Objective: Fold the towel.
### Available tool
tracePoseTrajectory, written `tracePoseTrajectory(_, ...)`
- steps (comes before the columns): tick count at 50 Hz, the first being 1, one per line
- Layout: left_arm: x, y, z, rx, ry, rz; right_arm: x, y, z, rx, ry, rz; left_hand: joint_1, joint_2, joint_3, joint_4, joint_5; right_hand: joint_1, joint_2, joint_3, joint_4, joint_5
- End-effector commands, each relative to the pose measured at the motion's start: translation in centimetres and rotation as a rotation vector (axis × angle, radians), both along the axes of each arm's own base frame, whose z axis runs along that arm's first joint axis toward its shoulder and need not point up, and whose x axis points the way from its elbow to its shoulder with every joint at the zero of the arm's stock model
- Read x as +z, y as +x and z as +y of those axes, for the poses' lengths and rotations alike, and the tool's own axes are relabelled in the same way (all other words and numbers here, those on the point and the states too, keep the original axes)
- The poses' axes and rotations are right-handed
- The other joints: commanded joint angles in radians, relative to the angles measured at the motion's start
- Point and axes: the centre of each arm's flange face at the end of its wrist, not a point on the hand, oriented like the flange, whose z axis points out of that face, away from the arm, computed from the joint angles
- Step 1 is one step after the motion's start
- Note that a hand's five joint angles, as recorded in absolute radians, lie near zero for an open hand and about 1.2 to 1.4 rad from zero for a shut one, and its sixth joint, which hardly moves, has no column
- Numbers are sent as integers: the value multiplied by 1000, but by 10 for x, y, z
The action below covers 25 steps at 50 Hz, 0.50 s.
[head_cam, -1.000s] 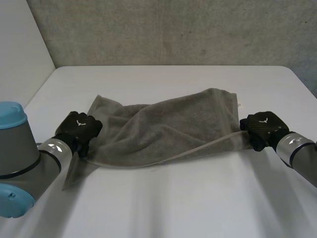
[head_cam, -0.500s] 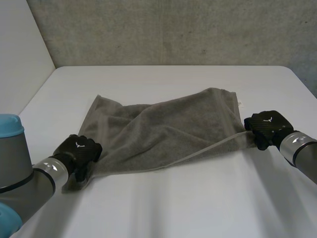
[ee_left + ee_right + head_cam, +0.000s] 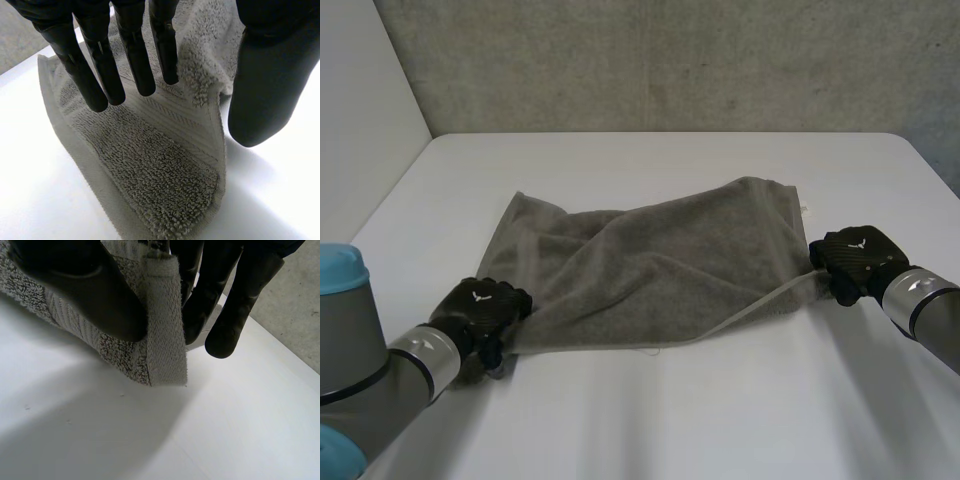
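Observation:
A grey towel lies rumpled across the middle of the white table, a fold running over its left part. My left hand is at the towel's near left corner. In the left wrist view its fingers are straight above the corner, which lies on the table, and the thumb stands apart beside it. My right hand is at the near right corner. There the thumb and fingers pinch the hemmed corner just above the table.
A grey wall stands behind the table's far edge. The table's left edge runs close by the left arm. Bare white tabletop spreads in front of the towel.
My left hand has come toward the near edge and down with the left corner, drawing the towel's front edge out flatter. Its fingers have eased a little. The right hand barely shifted.

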Motion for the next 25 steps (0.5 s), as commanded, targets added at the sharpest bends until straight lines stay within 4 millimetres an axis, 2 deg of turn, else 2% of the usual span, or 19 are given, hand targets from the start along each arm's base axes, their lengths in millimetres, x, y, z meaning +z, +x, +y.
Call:
tracePoseTrajectory(1, -13, -4, -7, -6, 2, -12, 1, -1, -1, -7, -4, 2, -41, -42, -34, -46, -201, 59, 70, 55, 54, 52)
tracePoseTrajectory(3, -12, -5, -13, -4, -24, -7, 3, -2, -2, -15, -10, 0, 195, 195, 203, 191, 35, 59, 70, 55, 54, 52)
tracePoseTrajectory(4, -12, -5, -13, -4, -24, -7, 3, -2, -2, -15, -10, 0, 197, 196, 204, 192, 37, 59, 70, 55, 54, 52)
tracePoseTrajectory(5, -10, -5, -18, 2, -48, -1, 6, -3, -3, -19, -18, -2, 412, 411, 419, 407, 252, 59, 70, 55, 54, 52)
tracePoseTrajectory(6, -10, -5, -18, 2, -48, -1, 6, -3, -3, -19, -18, -2, 414, 413, 421, 409, 254, 59, 70, 55, 54, 52)
tracePoseTrajectory(7, -7, -4, -24, 11, -78, 4, 11, -5, -4, -25, -33, -7, 606, 605, 613, 601, 446, 59, 70, 55, 54, 52)
tracePoseTrajectory(8, -3, -3, -29, 20, -106, 9, 17, -8, -6, -38, -48, -12, 677, 677, 685, 673, 517, 59, 70, 55, 54, 52)
tracePoseTrajectory(9, -3, -3, -29, 20, -106, 9, 17, -8, -6, -38, -48, -12, 678, 677, 685, 673, 518, 59, 70, 55, 54, 52)
tracePoseTrajectory(12, 3, -1, -37, 40, -143, 9, 34, -10, -6, -48, -96, -16, 678, 677, 685, 673, 518, 59, 70, 55, 54, 52)
tracePoseTrajectory(13, 8, 0, -41, 46, -158, 10, 46, -10, -5, -50, -126, -25, 678, 677, 685, 673, 518, 59, 70, 55, 54, 52)
tracePoseTrajectory(14, 8, 0, -41, 46, -158, 10, 46, -10, -5, -50, -127, -25, 678, 677, 685, 673, 518, 59, 70, 55, 54, 52)
tracePoseTrajectory(16, 29, 1, -48, 56, -228, 27, 77, -10, -1, -54, -196, -66, 678, 677, 685, 673, 518, 59, 70, 55, 54, 52)
tracePoseTrajectory(17, 29, 1, -49, 56, -228, 27, 77, -10, -1, -54, -196, -66, 678, 677, 685, 673, 518, 59, 70, 55, 54, 52)
tracePoseTrajectory(19, 66, 3, -55, 65, -345, 56, 116, -11, 2, -64, -270, -123, 678, 677, 685, 673, 518, 59, 70, 55, 54, 52)
tracePoseTrajectory(20, 66, 3, -55, 65, -346, 56, 116, -11, 2, -64, -270, -123, 678, 677, 685, 673, 518, 59, 70, 55, 54, 52)
tracePoseTrajectory(22, 105, 7, -57, 78, -470, 82, 153, -12, 9, -61, -322, -151, 678, 677, 685, 673, 518, 59, 70, 55, 54, 52)
tracePoseTrajectory(23, 105, 7, -57, 78, -470, 83, 153, -12, 9, -61, -322, -151, 678, 677, 685, 673, 518, 59, 70, 55, 54, 52)
tracePoseTrajectory(24, 129, 9, -56, 81, -544, 98, 170, -13, 12, -57, -333, -151, 678, 677, 685, 673, 518, 59, 70, 55, 54, 52)
tracePoseTrajectory(25, 129, 9, -56, 81, -544, 98, 170, -13, 12, -57, -333, -151, 678, 677, 685, 673, 518, 59, 70, 55, 54, 52)
